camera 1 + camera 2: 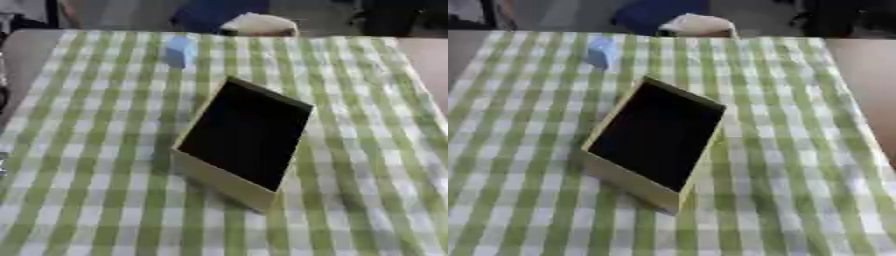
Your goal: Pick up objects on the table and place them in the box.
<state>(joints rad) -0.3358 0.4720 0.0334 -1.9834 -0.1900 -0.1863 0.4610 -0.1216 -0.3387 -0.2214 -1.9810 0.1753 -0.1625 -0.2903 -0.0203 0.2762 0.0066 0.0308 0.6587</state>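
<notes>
I see neither robot hand in view so can't tell their state; small pale blue block (179, 51) sits far-left on the bench (367, 150), well behind the box (229, 184), looks light, rigid—I'd pinch its sides.

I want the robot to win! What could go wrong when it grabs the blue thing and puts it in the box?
1. The small blue block sits far back on the cloth, so a long reach might knock it further away.
2. The box lies between the robot and the block; an arm reaching over could bump it.
3. The cloth might slide or wrinkle and shift things.
</notes>
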